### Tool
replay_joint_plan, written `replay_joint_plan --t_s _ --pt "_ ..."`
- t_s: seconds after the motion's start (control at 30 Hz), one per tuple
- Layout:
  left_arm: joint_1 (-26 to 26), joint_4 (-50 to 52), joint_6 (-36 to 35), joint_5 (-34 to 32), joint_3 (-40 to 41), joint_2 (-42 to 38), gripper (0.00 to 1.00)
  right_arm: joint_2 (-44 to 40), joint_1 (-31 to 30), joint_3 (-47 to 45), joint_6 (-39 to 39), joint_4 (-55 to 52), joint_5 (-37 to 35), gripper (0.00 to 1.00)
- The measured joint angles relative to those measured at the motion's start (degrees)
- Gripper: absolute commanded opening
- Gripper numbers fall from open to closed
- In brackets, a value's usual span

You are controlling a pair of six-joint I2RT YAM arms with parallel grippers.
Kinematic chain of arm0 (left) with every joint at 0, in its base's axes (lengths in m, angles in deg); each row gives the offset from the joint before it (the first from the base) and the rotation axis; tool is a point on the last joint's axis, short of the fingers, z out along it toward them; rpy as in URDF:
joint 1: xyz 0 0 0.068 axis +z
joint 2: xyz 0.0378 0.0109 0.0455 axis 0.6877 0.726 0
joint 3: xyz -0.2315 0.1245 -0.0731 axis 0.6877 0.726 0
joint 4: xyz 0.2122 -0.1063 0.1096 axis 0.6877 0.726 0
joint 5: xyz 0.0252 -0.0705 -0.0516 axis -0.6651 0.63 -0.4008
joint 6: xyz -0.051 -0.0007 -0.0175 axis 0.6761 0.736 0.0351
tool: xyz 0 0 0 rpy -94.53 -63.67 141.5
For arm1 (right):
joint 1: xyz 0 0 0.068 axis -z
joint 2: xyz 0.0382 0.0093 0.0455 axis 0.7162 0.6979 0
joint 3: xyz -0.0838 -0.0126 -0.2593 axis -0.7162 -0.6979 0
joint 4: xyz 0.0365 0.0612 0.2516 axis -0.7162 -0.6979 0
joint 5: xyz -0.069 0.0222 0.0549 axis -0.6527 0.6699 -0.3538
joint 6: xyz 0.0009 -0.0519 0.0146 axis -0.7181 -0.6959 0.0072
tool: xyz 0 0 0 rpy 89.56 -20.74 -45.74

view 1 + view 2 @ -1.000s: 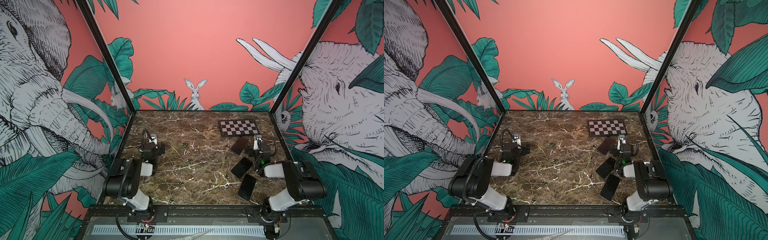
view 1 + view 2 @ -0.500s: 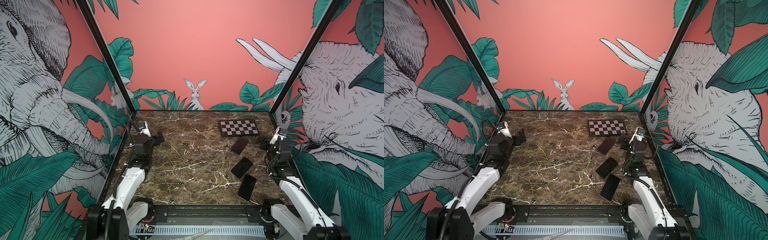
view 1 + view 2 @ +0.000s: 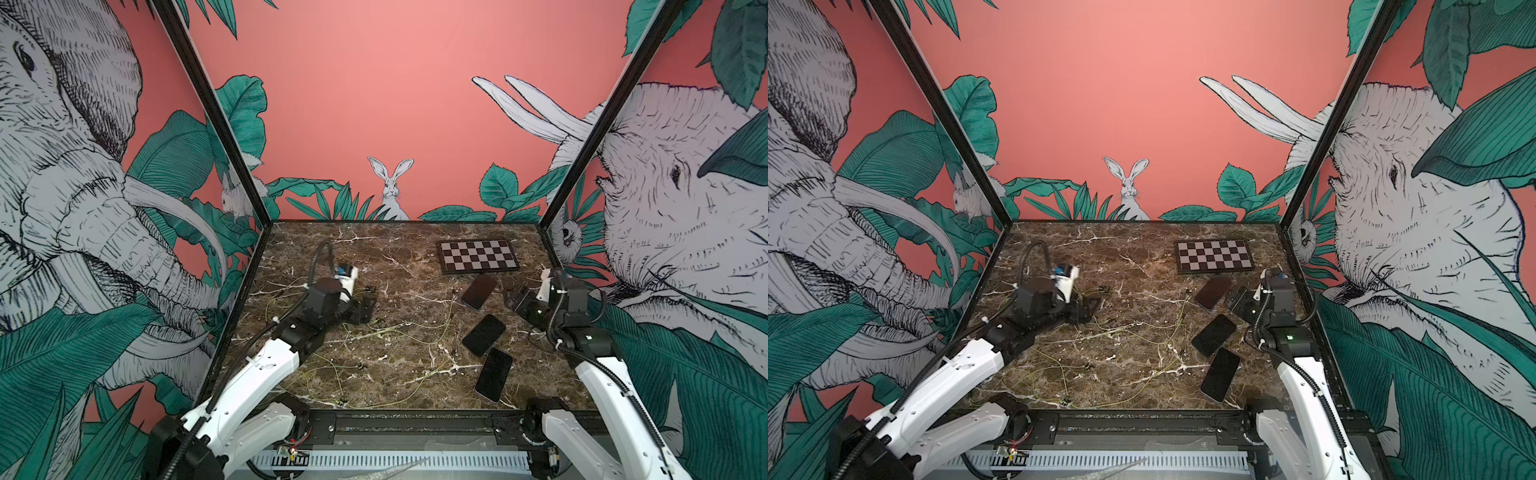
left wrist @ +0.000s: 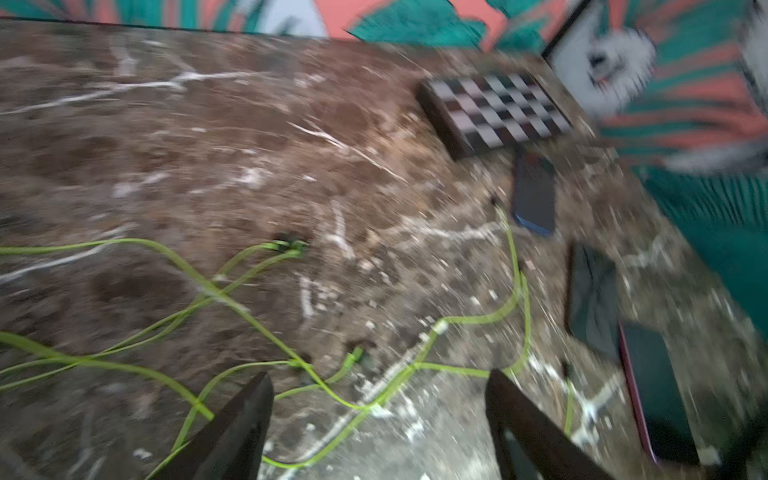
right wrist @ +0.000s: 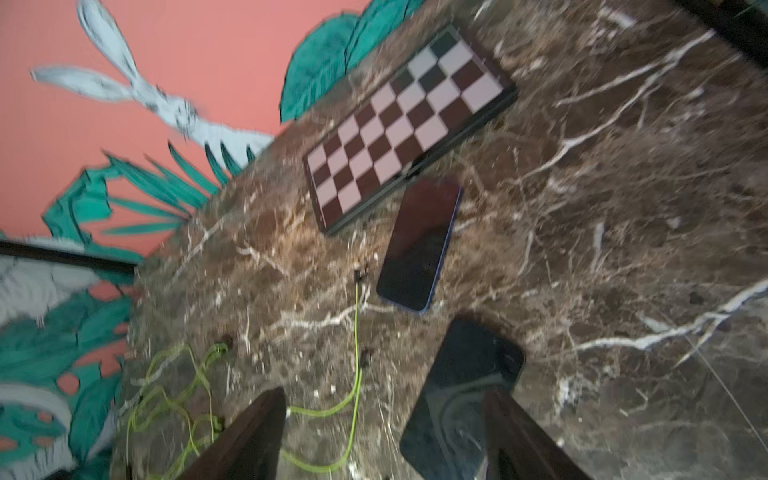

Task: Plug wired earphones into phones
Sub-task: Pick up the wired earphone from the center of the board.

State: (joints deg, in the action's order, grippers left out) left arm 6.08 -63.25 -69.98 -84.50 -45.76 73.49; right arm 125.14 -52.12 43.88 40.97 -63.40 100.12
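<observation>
Three phones (image 3: 484, 334) lie in a slanting row on the right side of the marble table (image 3: 395, 257), just in front of a checkerboard plate (image 3: 478, 255), while the yellow-green wired earphones (image 3: 399, 330) sprawl loose across the middle and left. The left gripper (image 4: 376, 380) hovers over the tangled cords, jaws apart and empty; the right gripper (image 5: 384, 395), jaws likewise apart, hangs near the middle phone (image 5: 461, 386). One cord end (image 5: 357, 274) lies just beside the farthest phone (image 5: 419, 245), apparently unplugged, though the wrist views are blurred.
</observation>
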Motion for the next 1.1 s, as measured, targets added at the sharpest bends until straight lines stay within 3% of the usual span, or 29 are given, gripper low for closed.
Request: replay_joint_plan --t_s 0.1,0.2,0.4,0.73,1.1 --pt "-9.8 2.7 -1.0 -2.8 -2.4 4.2 0.71 -0.3 -6.0 0.0 0.9 -3.8 0.1 0.75" --pt "-18.9 4.4 -1.2 -5.9 -3.4 8.4 0.71 -0.7 -11.5 -0.3 1.9 -6.2 -1.1 0.67" --pt "-31.4 6.5 -0.2 -9.0 -8.4 21.1 0.61 -0.2 -16.5 -5.9 4.0 -7.3 -3.7 0.66" --pt "-40.0 14.3 1.1 -15.0 -22.8 41.7 0.56 -1.8 -16.6 -11.4 6.5 -8.6 -9.2 0.66" --pt "-41.3 19.3 8.2 -15.3 -20.6 42.8 0.52 -3.0 -16.6 -12.3 9.2 -8.7 -10.8 0.67"
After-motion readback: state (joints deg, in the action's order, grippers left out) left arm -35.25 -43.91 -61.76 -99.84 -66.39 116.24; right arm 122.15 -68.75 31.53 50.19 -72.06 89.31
